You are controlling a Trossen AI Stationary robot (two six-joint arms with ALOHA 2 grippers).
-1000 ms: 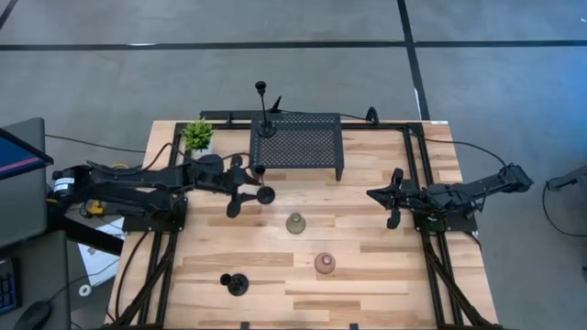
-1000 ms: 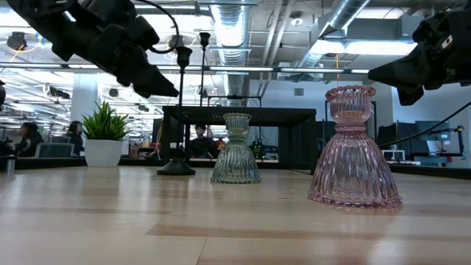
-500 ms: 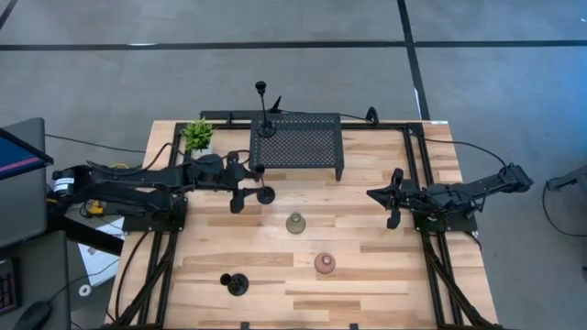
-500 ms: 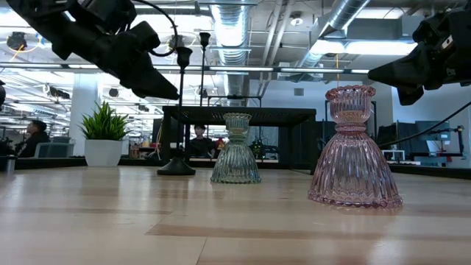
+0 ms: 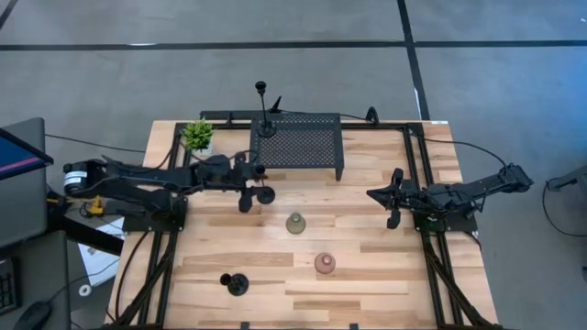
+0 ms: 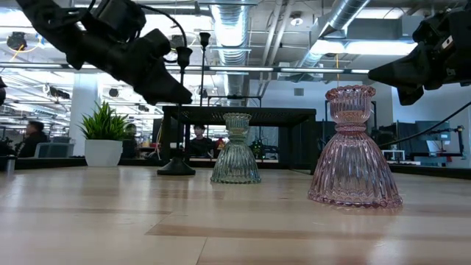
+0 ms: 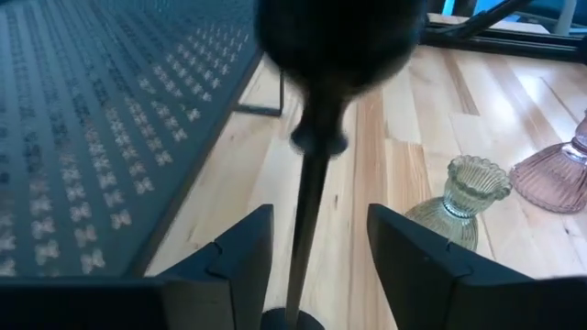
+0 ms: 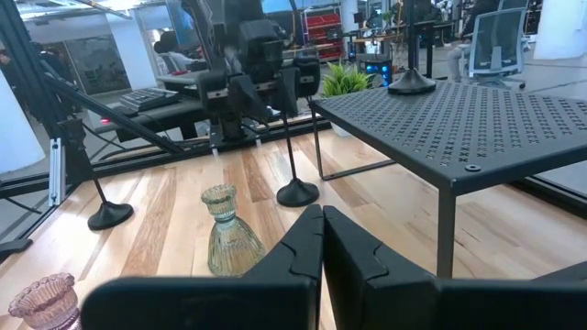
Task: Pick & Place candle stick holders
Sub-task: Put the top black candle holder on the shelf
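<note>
Black stemmed holder (image 5: 265, 194): stands upright on the table, just before the perforated stand (image 5: 296, 143); stem runs vertical.
Left gripper (image 7: 316, 252): your nearer arm; fingers parted, stem between them, not clenched.
Right gripper (image 5: 396, 198): well apart, fingers pressed together, empty.

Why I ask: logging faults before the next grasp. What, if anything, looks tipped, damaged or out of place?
Nothing stands out. All five candle stick holders stand upright: one on the black stand, four on the table. The left gripper straddles one black holder's stem, open.
</note>
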